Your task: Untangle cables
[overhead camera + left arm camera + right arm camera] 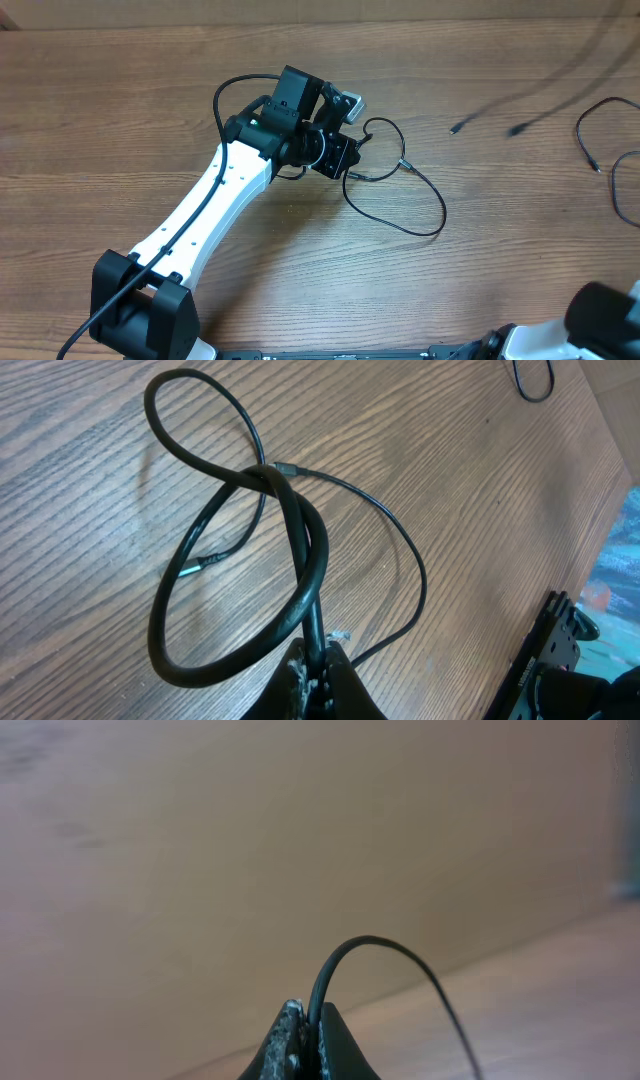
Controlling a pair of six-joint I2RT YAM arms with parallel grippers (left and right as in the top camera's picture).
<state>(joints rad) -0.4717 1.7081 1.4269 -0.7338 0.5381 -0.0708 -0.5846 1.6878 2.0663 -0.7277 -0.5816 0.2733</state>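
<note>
Your left arm [200,215] reaches from the near left to the middle of the table [300,290]. Your left gripper [318,660] pinches a looped cable [322,550] above the table. Your right gripper [305,1017] is pressed together on a thin cable [368,941]. More cables [579,128] lie at the far right.

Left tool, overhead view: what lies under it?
A looped black cable above the wooden table hangs from the left tool; the stretch under it is hidden. The left wrist view shows the tool shut on that cable.

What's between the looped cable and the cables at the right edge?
Overhead view: between looped cable and right-edge cables, two blurred cable ends; otherwise bare table.
</note>
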